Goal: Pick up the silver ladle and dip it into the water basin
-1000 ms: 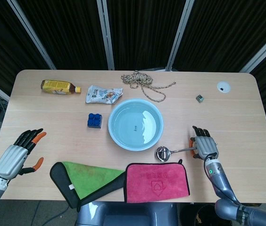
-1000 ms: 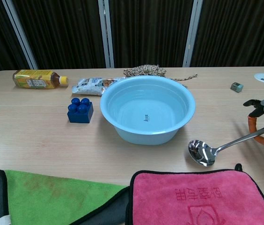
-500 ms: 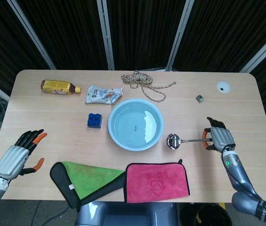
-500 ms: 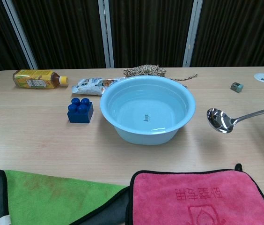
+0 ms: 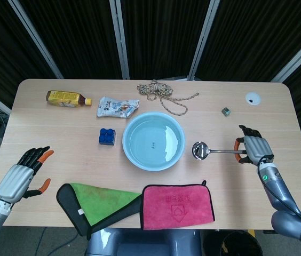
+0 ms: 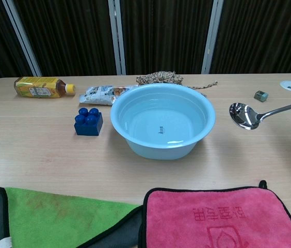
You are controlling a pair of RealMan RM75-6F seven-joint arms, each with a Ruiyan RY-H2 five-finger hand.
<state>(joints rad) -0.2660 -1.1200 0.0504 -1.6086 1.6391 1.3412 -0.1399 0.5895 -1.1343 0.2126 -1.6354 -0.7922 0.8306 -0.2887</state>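
Observation:
The silver ladle (image 5: 199, 150) hangs in the air to the right of the light blue water basin (image 5: 178, 158), its bowl level with the rim and apart from it. My right hand (image 5: 254, 148) grips the end of the ladle's handle at the table's right side. In the chest view the ladle (image 6: 244, 115) shows clearly and the basin (image 6: 187, 149) holds clear water; only a sliver of that hand shows at the right edge. Low at the left, my left hand (image 5: 22, 176) hovers with fingers spread and nothing in it.
A blue block (image 5: 107, 136), a snack packet (image 5: 117, 107), a tea bottle (image 5: 66, 98) and a coiled rope (image 5: 161, 92) lie behind and left of the basin. Green (image 5: 102, 202) and pink (image 5: 177, 206) cloths lie along the front edge. A small cube (image 5: 226, 111) sits at the far right.
My right hand has lifted the ladle off the table and carried it up and back, bringing its bowl level with the basin's rim. The left hand has stayed put.

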